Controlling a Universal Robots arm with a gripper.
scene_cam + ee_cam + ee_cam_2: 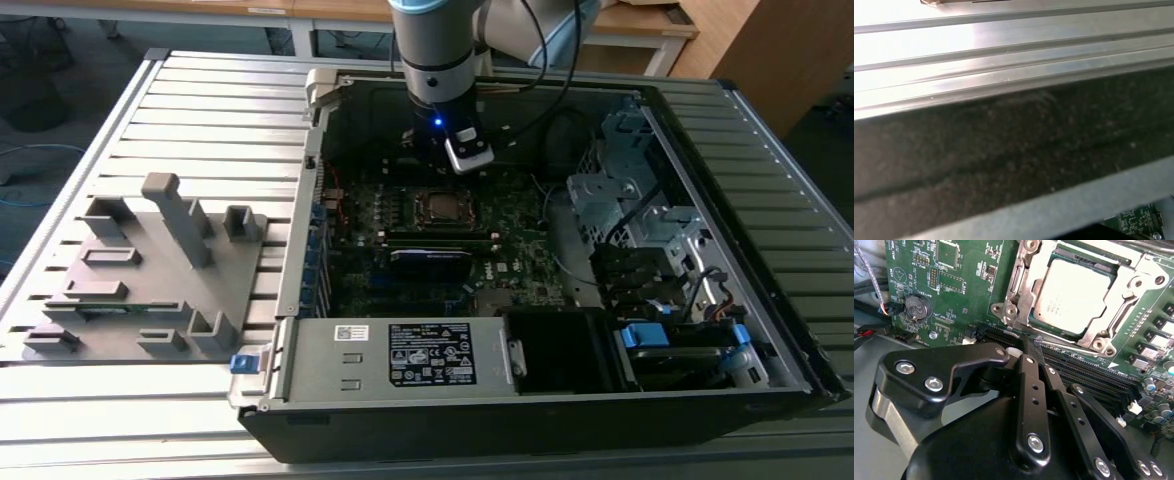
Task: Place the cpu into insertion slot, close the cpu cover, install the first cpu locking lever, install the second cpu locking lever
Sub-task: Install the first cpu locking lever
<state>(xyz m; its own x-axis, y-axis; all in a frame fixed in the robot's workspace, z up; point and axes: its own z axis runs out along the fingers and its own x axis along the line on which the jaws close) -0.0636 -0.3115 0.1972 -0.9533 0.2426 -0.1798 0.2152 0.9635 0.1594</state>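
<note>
Chassis [534, 430] lies open on the slatted table [200, 110], with the green motherboard [959, 295] flat inside. My gripper [1031, 347] hangs over the board, fingers pressed together, tips right at the thin wire locking lever [1059, 342] along the socket's edge (whether they actually pinch it, I cannot tell). The cpu cover [1126, 282] lies down over the insertion slot [441, 205], and the cpu [1071, 297] sits beneath it, silver top showing through the cut-out. I judge the lever stiff, springy and slick, so it is best taken near its free end; the chip below is fragile.
</note>
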